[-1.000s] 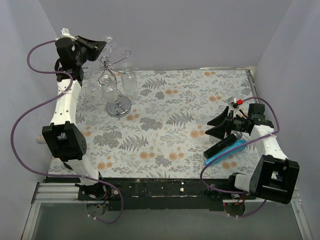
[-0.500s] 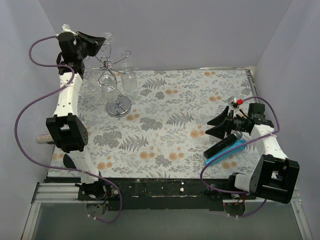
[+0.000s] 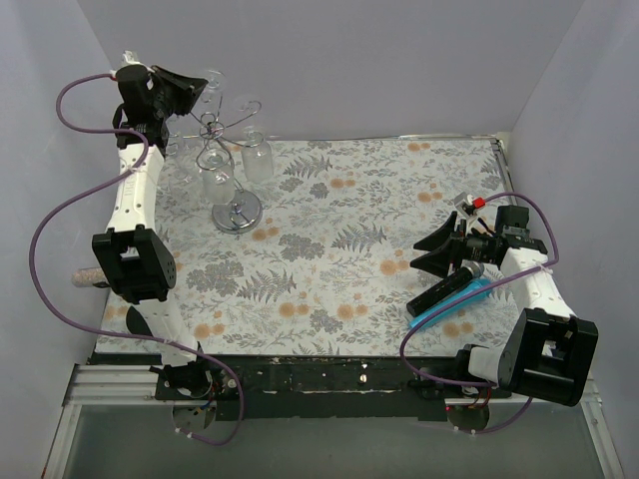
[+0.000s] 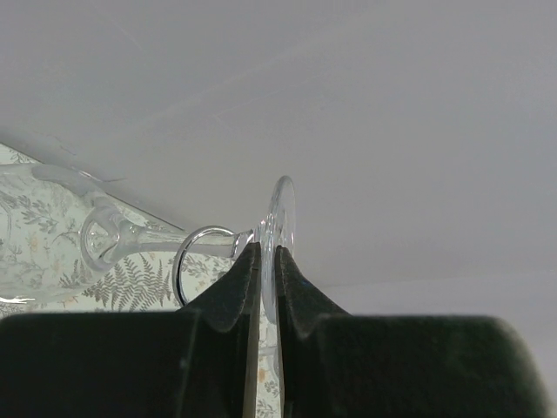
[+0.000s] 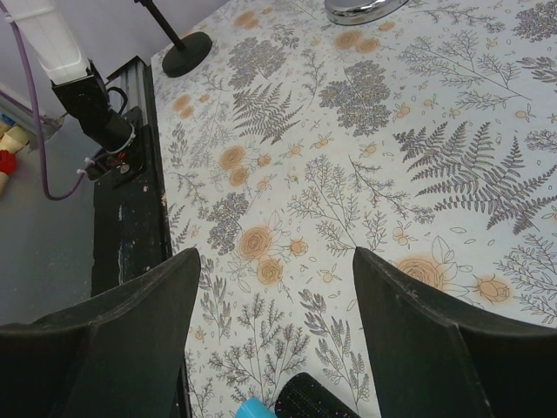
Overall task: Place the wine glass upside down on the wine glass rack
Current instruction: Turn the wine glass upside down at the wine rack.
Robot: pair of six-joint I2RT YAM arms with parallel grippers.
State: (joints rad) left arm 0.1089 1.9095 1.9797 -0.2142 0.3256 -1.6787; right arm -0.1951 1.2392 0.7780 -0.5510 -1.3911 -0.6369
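Observation:
The wine glass rack (image 3: 222,140) is a silver wire stand with curled arms and a round shiny base (image 3: 238,213), at the table's far left. My left gripper (image 3: 200,88) is raised beside the rack's top, shut on the foot of a clear wine glass (image 3: 216,79). In the left wrist view the gripper (image 4: 268,251) pinches the foot (image 4: 282,209) edge-on. The stem runs left past a silver rack loop (image 4: 177,266) to the bowl (image 4: 52,187). My right gripper (image 3: 431,254) is open and empty low over the table's right side, also in its wrist view (image 5: 277,257).
Other clear glasses hang on the rack (image 3: 258,160) (image 3: 219,186). A black and blue handled object (image 3: 449,292) lies by the right gripper; its end shows in the right wrist view (image 5: 315,406). The table carries a floral cloth (image 3: 339,239). Grey walls stand close around.
The left arm has moved slightly with the glass, mostly in the first half second. The right arm has not moved.

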